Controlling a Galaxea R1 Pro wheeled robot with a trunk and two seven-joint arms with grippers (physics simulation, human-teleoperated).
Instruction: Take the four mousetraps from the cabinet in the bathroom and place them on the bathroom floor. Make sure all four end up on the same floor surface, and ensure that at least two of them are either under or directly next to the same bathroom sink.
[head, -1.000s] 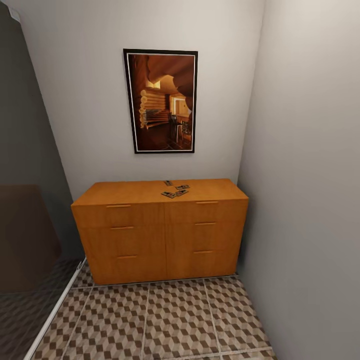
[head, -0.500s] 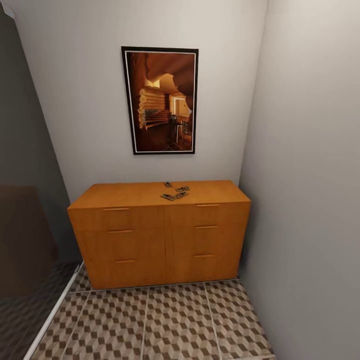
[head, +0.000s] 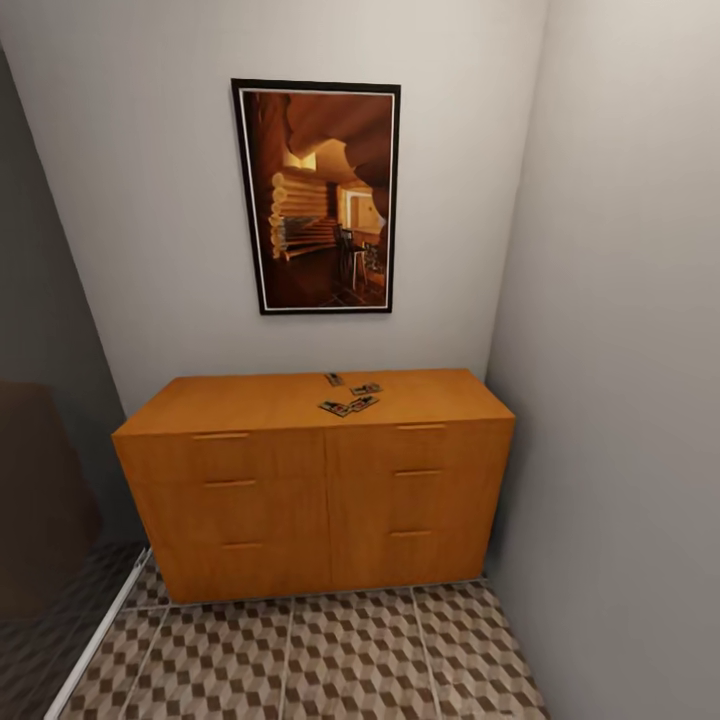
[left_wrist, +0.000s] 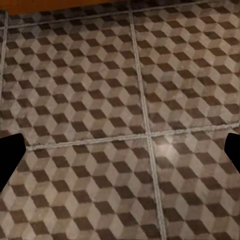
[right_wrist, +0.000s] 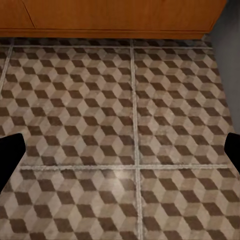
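Both grippers hang over the tiled floor, and we read them as spread apart and empty: in the left wrist view the left gripper (left_wrist: 120, 150) shows only two dark fingertips (left_wrist: 10, 157) at opposite edges, with bare tile between them; the right gripper (right_wrist: 120, 152) shows the same arrangement, its fingertips (right_wrist: 10, 152) wide and nothing held.

Beneath them lies the bathroom floor (head: 340, 660), large square tiles printed with a brown, beige and white cube pattern and pale grout lines. At the far side of the floor stands the cabinet (head: 320, 500), a wide, low, orange-brown wooden dresser with two columns of slot-handled drawers, fitted into the corner against the right wall.

On its flat top, slightly right of centre and toward the far edge, lie the mousetraps (head: 347, 396), tiny flat brown boards with dark wire. We make out a loose cluster, but they are too small to count with certainty. A dark-framed picture of a log interior (head: 318, 198) hangs on the far wall above.

We judge the arms are carried low with jaws apart because the robot is on approach; the traps sit on top, so no drawer should need opening.
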